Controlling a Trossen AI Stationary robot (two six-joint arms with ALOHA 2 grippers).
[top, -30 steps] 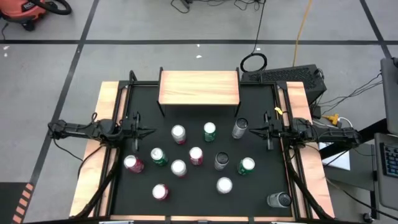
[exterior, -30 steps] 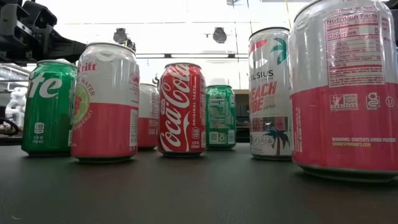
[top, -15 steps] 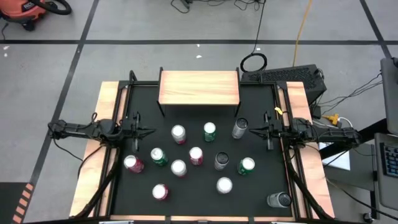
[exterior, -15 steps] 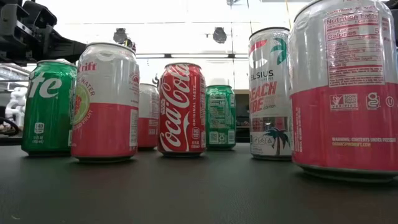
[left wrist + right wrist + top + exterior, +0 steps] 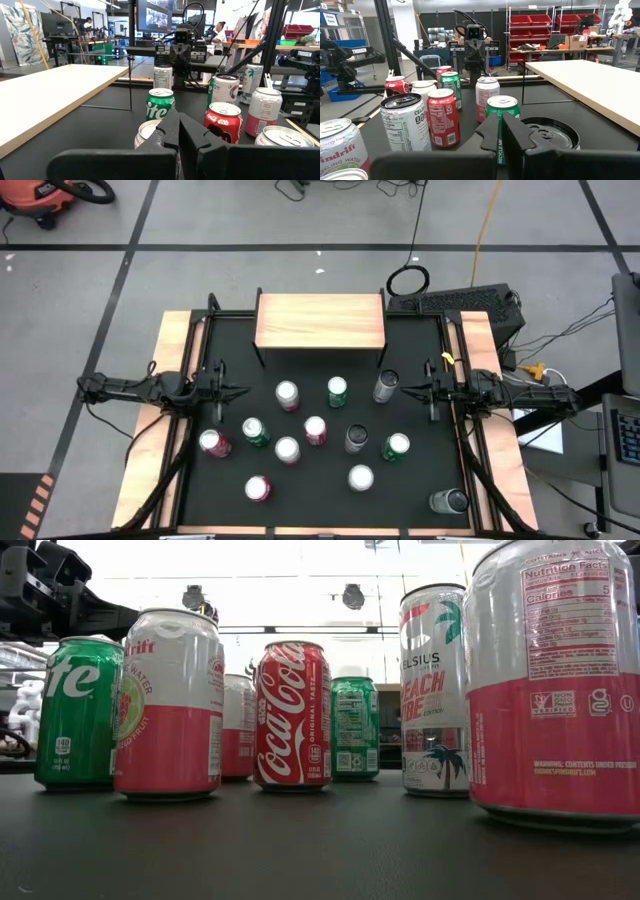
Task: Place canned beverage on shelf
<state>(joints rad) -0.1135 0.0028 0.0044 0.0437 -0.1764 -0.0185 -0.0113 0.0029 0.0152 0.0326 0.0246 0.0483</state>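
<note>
Several canned beverages stand upright on the black table top (image 5: 300, 505), among them a red Coca-Cola can (image 5: 292, 715), a green Sprite can (image 5: 160, 104) and a silver can (image 5: 385, 385). At the far edge the light-wood shelf (image 5: 320, 320) stands on thin black legs, with nothing on it. My left gripper (image 5: 244, 391) hovers shut at the table's left side, pointing level toward the cans. My right gripper (image 5: 403, 390) hovers shut at the right side, facing it, close to the silver can. Neither touches a can.
Light wooden strips (image 5: 150, 470) run along the table's left and right sides, with black frame rails beside them. One can (image 5: 449, 501) stands apart at the near right corner. A dark box-like object lies beyond the far right corner.
</note>
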